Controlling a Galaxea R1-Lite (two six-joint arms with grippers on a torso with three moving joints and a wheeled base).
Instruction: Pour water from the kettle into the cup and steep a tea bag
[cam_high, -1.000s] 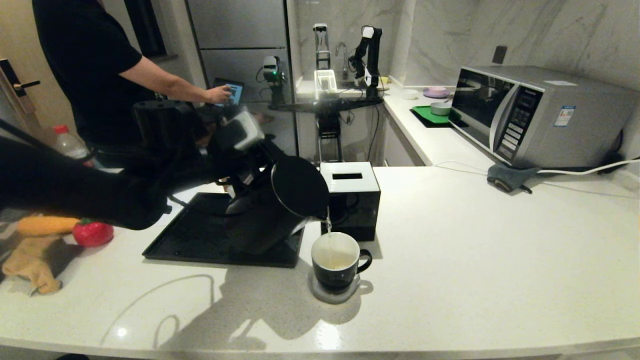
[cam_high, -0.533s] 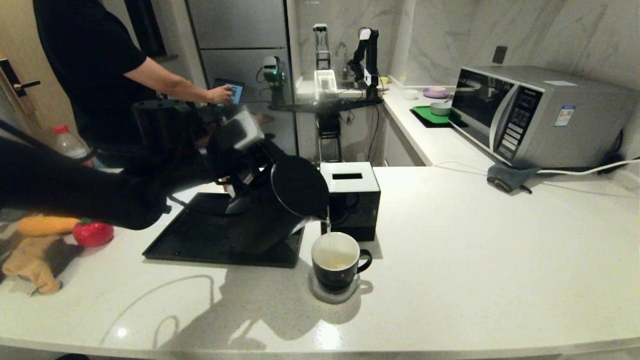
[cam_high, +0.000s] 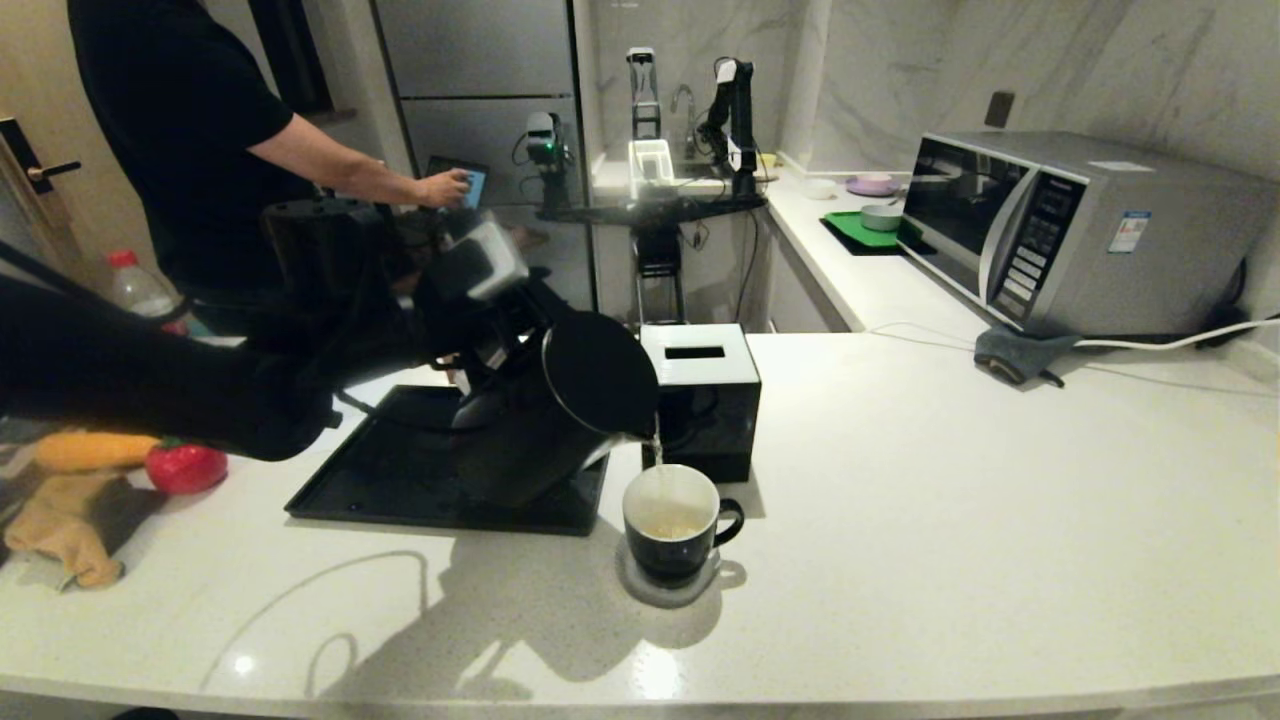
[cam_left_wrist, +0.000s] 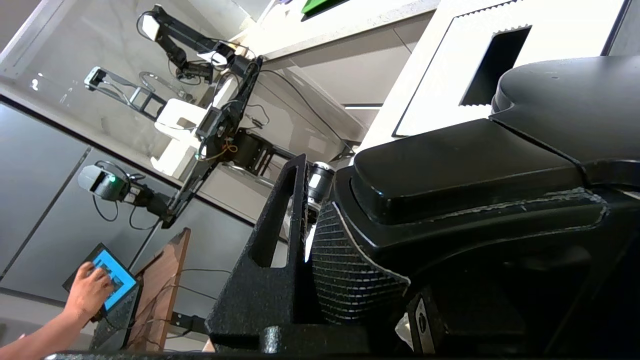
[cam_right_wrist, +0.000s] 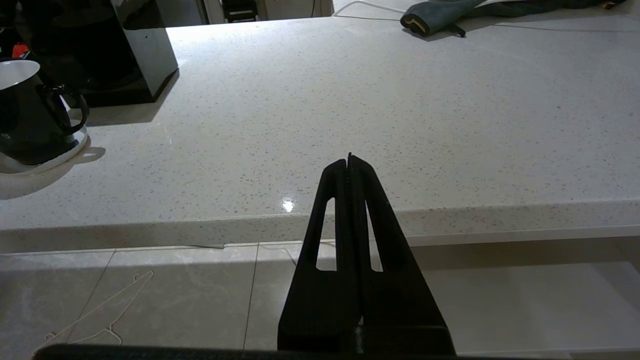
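1. One arm is doing all the work: the left gripper (cam_left_wrist: 305, 240) is clamping the handle of the kettle (cam_high: 560, 420) and holding it tipped over the cup (cam_high: 672, 523), spout just above the rim, exactly as it was a second ago.
2. A thin stream of water (cam_high: 657, 452) is falling from the spout into the cup, and the pale liquid inside is sitting slightly higher than in the earlier pictures.
3. The cup is standing upright on its coaster (cam_high: 668, 588) on the counter (cam_high: 950, 520), just in front of the tissue box (cam_high: 700, 385) and beside the black tray (cam_high: 400, 480); it is looking roughly half full, so pouring is probably nearing its end.
4. The right gripper (cam_right_wrist: 349, 160) is idling above the counter's near edge with its fingers pressed together, holding nothing.
5. No tea bag is showing anywhere, so steeping is not yet begun.
6. The person (cam_high: 190, 120) in the background is tapping a tablet, apart from the work.
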